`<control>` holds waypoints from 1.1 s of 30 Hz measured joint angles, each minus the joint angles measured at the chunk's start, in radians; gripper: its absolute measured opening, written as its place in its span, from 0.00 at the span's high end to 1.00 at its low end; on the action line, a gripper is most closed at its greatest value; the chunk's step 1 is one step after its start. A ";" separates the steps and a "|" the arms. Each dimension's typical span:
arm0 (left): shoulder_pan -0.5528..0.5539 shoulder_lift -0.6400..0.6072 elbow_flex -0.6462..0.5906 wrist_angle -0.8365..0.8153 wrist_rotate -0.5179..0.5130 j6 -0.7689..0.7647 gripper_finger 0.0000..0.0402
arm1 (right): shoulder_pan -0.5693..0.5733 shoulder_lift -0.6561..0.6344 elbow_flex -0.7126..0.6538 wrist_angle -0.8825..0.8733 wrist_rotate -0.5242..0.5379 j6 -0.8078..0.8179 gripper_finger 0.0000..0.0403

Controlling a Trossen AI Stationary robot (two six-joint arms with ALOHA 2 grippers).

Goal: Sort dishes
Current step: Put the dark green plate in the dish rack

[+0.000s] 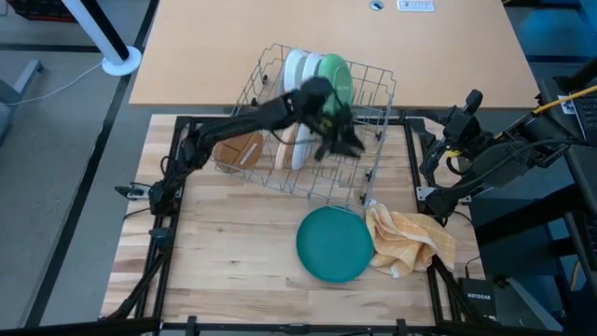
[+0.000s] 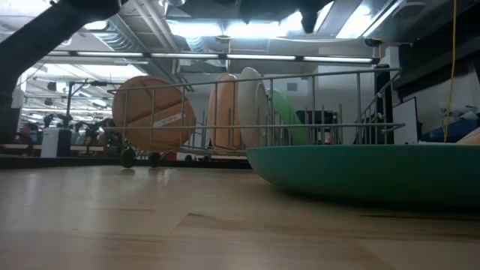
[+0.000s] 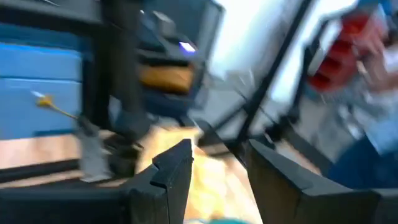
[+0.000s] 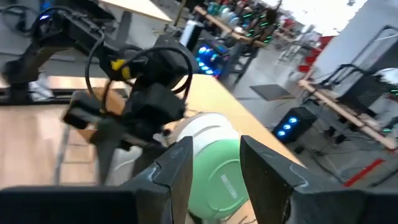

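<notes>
The grey wire rack (image 1: 322,140) holds plates on edge: a brown one (image 1: 238,150) at its left end, a tan one (image 2: 225,109) and white ones (image 1: 297,67), and a green one (image 1: 336,77) at the far side. A teal plate (image 1: 334,245) lies flat on the table near the front. My left gripper (image 1: 347,142) hovers over the rack's right part, open and empty (image 3: 217,180). My right gripper (image 1: 431,168) waits at the table's right edge, open and empty (image 4: 214,174), pointing toward the rack.
A yellow checked cloth (image 1: 410,238) lies crumpled beside the teal plate's right side. Black frame rails (image 1: 173,187) run along the table's left and right edges. A lighter table (image 1: 326,37) stands beyond the far edge. Bare wood (image 1: 224,252) shows at the front left.
</notes>
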 joint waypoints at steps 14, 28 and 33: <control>-0.314 0.000 -0.001 -0.630 -0.418 0.502 0.64 | 0.000 0.016 0.000 0.000 -0.304 0.027 0.66; -0.568 0.005 0.000 -0.948 -0.647 0.569 0.64 | 0.000 0.187 0.000 0.000 -0.510 0.257 0.66; -0.645 0.053 0.000 -0.938 -0.736 0.602 0.64 | 0.000 0.271 0.000 0.002 -0.575 0.296 0.66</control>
